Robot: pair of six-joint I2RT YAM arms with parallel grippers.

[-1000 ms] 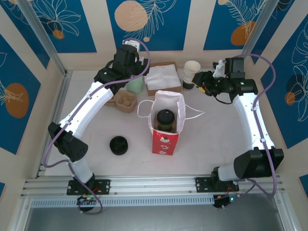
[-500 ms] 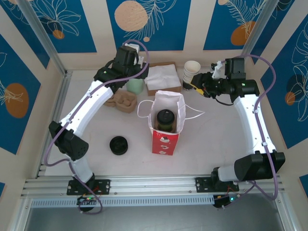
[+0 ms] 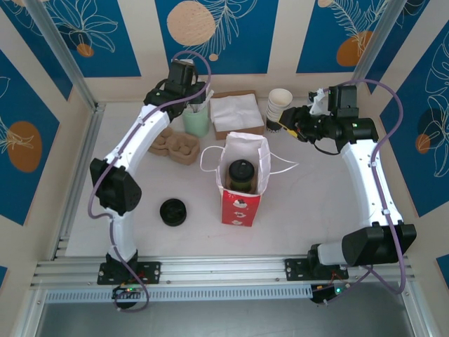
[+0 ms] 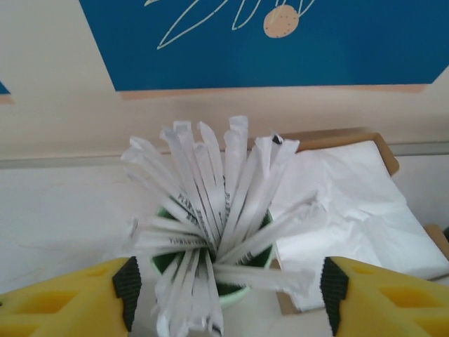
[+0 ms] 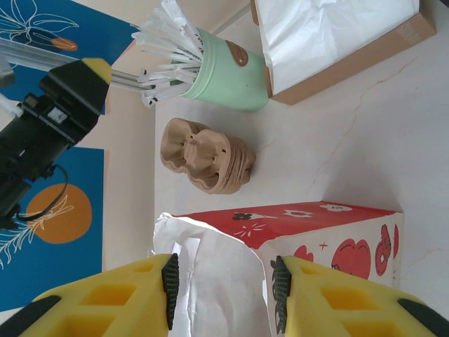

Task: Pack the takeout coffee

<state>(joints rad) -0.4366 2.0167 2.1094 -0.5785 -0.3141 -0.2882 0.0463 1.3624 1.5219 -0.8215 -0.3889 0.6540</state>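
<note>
Yellow left gripper (image 4: 226,298): fingers spread wide, with one black pad (image 4: 127,289) on each side of a bundle of paper-wrapped straws (image 4: 210,189). Neither pad is seen pressing on a wrapper.
Left gripper position: back part of the table (image 3: 316,203), just left of centre, directly above the mint-green cup (image 3: 197,123) that holds the straws.
Right gripper (image 5: 224,288): fingers apart with a clear gap between the pads. Nothing is clamped between them.
Right gripper position: far right of the table, just beside the stack of white cups (image 3: 279,105) and pointing left.
Takeout coffee (image 3: 240,174): standing upright inside the red-and-white bag (image 3: 242,205). The black lid faces up and the olive sides are partly visible below it. Both grippers are well apart from it.
Bag: upright at table centre with its mouth open and white handles splayed to left and right.
Napkins (image 3: 238,112): white sheets in a shallow cardboard box, just right of the mint-green cup and beyond the bag.
Pulp cup carriers (image 3: 179,147): brown nested stack lying left of the bag, nearer than the mint-green cup.
Loose black lid (image 3: 173,211): flat on the table, near left of the bag and apart from it.
</note>
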